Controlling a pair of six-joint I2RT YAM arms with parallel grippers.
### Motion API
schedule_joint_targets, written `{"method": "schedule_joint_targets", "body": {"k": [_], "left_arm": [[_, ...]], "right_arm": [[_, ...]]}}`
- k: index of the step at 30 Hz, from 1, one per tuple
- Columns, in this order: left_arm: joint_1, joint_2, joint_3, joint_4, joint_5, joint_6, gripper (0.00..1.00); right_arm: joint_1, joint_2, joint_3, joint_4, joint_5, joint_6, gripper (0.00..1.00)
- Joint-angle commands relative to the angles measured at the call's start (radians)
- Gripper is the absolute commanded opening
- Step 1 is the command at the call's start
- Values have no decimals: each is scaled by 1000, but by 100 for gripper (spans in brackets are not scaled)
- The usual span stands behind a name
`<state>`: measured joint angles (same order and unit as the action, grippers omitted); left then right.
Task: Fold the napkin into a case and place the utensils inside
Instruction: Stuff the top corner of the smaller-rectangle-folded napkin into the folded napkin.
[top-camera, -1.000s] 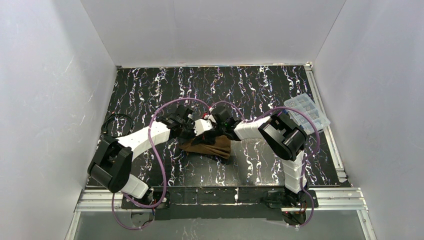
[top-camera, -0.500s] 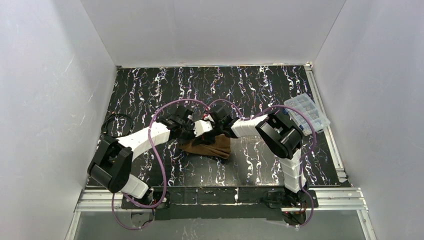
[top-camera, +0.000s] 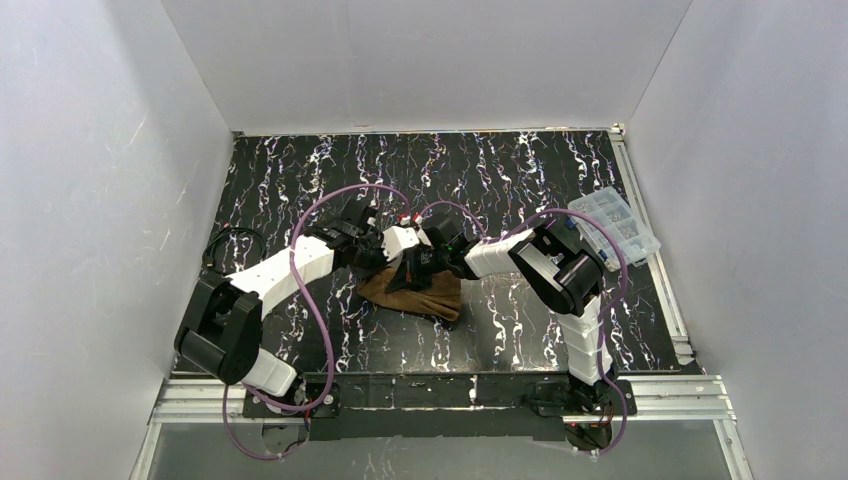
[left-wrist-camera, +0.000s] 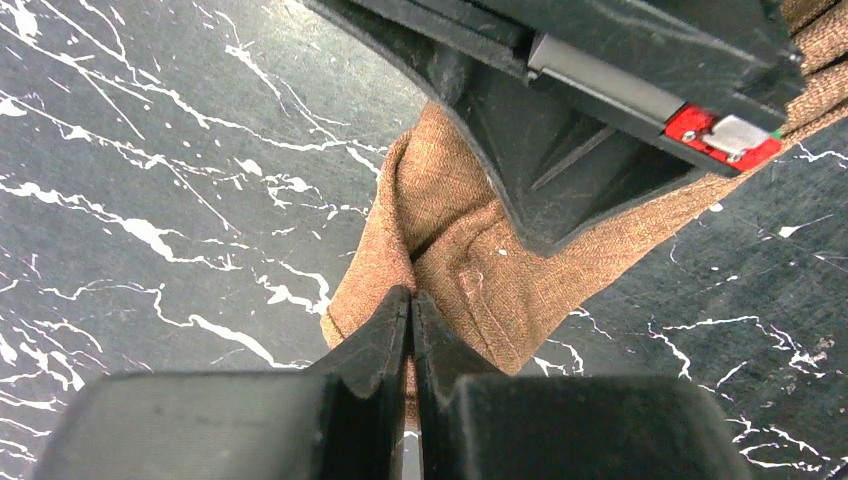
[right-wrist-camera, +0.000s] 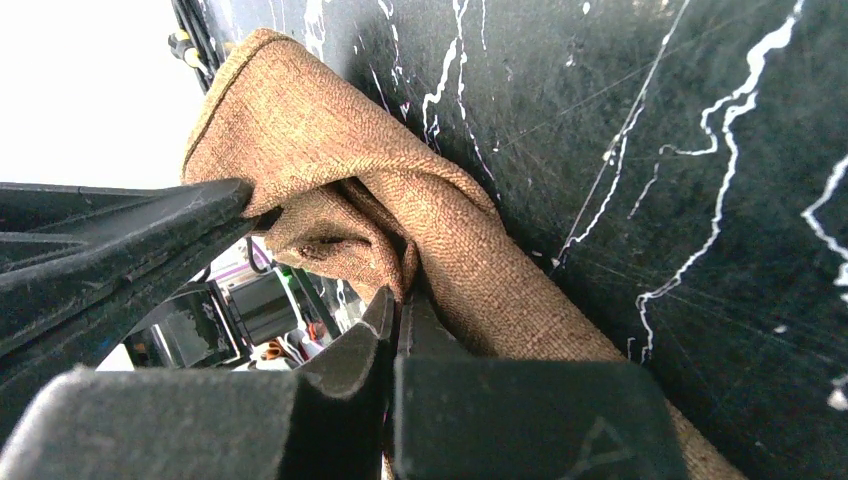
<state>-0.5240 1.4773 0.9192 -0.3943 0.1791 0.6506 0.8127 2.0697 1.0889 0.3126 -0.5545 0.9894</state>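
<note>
gripping a fold of the napkin (left-wrist-camera: 470, 270), the left pincer (left-wrist-camera: 412, 296) has its jaws pressed together, with a thin edge of cloth caught at the tips. from those tips the cloth runs forward and to the right. it passes under the right pincer (right-wrist-camera: 398, 300), whose black body fills the top of the left wrist view. the right pincer is closed as well, its tips nipping a bunched pleat of the same napkin. directly ahead of its fingers the cloth is rolled and rumpled in several layers. to their right it lies against the table (right-wrist-camera: 700, 150). seen from above, the two pincers meet almost tip to tip over the napkin. the napkin sits bunched beneath them and slightly nearer the arm bases, about mid-table. a clear box (top-camera: 613, 225) stands well off to the right of the right pincer, at the table's edge.
</note>
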Motion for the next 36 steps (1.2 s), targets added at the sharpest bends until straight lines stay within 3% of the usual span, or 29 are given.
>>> {"method": "schedule_joint_targets", "body": {"k": [1,10,17,33,36], "left_arm": [[16,-36,15,-44,78,-12,0],[16,-39,1,-39,122,3,0],[16,-35,-19,-24,116,21,0],[9,-39,-45,-11,105,67,0],[3,-38,-50,-9,100,75,0]], "right_arm": [[0,58,-29,-96,65,-49,1],[0,41,40,-167,48,-60,1],[-2,-22,42,-133,22,-19,1],[-8,-5,144,-93,-41,54,1],[-9,6,118,-3,-71,101,1]]}}
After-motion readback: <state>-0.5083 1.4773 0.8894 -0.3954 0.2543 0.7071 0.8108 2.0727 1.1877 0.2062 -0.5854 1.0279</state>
